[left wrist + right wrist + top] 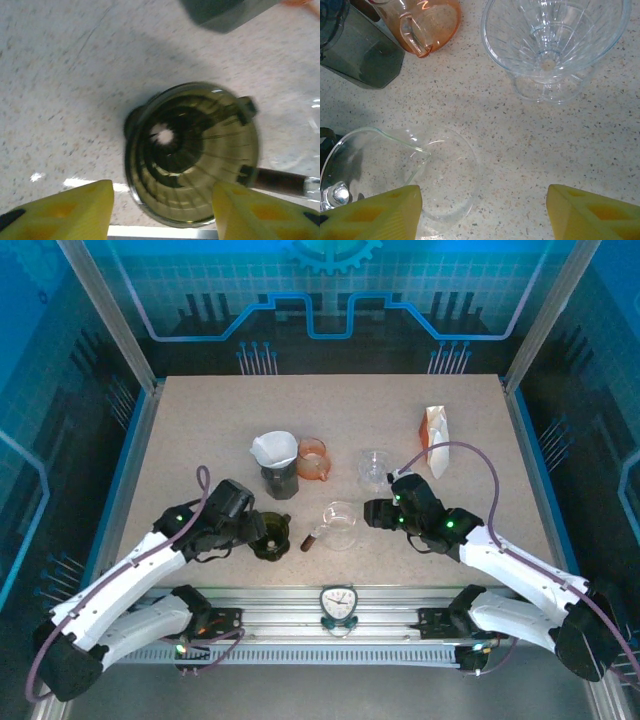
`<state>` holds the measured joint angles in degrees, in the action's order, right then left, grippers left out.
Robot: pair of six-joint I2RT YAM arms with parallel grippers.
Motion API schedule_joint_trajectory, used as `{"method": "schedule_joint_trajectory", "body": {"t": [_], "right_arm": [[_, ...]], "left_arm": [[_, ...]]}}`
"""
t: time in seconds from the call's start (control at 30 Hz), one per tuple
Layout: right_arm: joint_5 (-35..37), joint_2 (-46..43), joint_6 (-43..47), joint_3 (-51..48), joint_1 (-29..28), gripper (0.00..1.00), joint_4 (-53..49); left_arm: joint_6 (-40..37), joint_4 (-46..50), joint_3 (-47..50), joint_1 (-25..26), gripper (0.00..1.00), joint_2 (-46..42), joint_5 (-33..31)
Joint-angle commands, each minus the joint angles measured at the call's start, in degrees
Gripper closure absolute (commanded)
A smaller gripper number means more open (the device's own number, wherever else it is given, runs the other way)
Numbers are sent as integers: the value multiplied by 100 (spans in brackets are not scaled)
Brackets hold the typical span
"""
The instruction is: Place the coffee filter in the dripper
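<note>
So, we see the filter (pixel 273 447) upper centre and the dripper (pixel 192 152) empty; the left gripper (pixel 162 207) and right gripper (pixel 482 210) gape, holding nothing.

Left end effector (pixel 162 200) spread, right (pixel 482 200) spread

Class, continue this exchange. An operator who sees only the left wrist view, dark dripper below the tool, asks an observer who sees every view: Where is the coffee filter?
Observer: The white filter sits atop the grey container, beyond the dark dripper.
Operator: Any other dripper?
Observer: A clear dripper stands right of the orange jug.
Operator: The right tool?
Observer: The right tool is open and empty, by the glass server.
</note>
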<state>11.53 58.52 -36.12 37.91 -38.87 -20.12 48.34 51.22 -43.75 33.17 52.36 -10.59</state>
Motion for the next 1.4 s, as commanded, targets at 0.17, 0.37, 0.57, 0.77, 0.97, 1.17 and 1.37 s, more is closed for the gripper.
{"method": "schedule_joint_trajectory", "body": {"t": [0.17, 0.37, 0.57, 0.77, 0.97, 1.17, 1.37], "right_arm": [[5, -154, 68, -109, 46, 32, 59], [18, -267, 75, -143, 77, 31, -1], [17, -293, 66, -154, 99, 31, -42], [16, -291, 46, -152, 150, 31, -45], [46, -228, 13, -188, 254, 31, -84], [87, -15, -106, -272, 609, 33, -247], [-224, 490, 37, -415, 754, 35, 172]], "left_arm": [[158, -256, 343, -214, 58, 465, 302], [71, -576, 484, -315, 64, 822, 311], [-16, -688, 604, -398, 77, 971, 353], [-96, -692, 613, -408, 91, 824, 402], [-122, -709, 605, -403, 100, 758, 503], [-190, -665, 441, -406, 100, 587, 662], [-358, -449, -67, -392, 100, 114, 951]]}}
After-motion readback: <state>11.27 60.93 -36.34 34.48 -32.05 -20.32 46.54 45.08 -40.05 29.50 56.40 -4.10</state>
